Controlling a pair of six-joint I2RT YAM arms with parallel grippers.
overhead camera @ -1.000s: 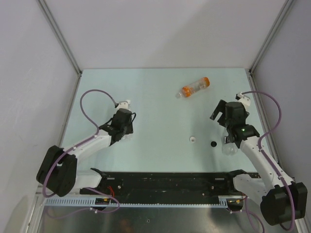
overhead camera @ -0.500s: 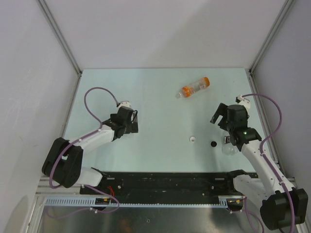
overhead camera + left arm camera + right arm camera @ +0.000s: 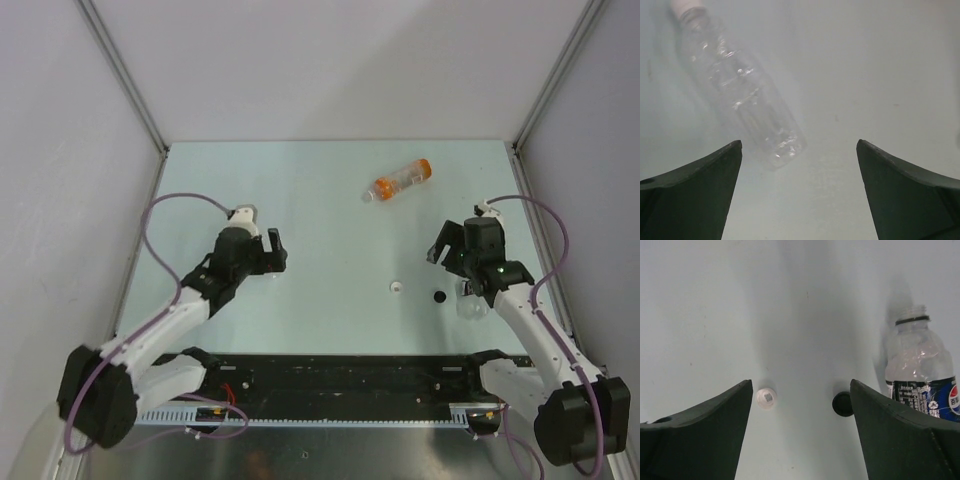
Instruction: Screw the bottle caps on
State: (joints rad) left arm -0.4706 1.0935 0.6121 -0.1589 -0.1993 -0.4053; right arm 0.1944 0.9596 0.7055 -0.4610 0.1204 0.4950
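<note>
Left claw [image 3: 798, 145] stood spread wide, pinching nothing; clear bottle [image 3: 742, 95] lay on the table [image 3: 880, 75] just ahead of it, toward the finger on the wrist view's left, slanting away w/ neck at the far end; a pale cap [image 3: 687, 5] seemed to sit on that neck, but the frame edge cut it off and blur hid the threads. Right claw [image 3: 800, 382] was spread too, empty; white cap [image 3: 766, 398] lay just inside one finger, black cap [image 3: 842, 404] just inside the other; Pepsi bottle [image 3: 919, 375] sat outside the black-cap finger, neck bare, base out of frame; upright or lying, couldn't tell. Orange bottle [image 3: 400, 181] lay well ahead of the right claw. Judged: bottles looked empty, so light, thin-walled, prob. squashy and slick; best held at the stiffer neck or shoulder; caps tiny, rigid, low; pinch across the rim w/ fingertips.
</note>
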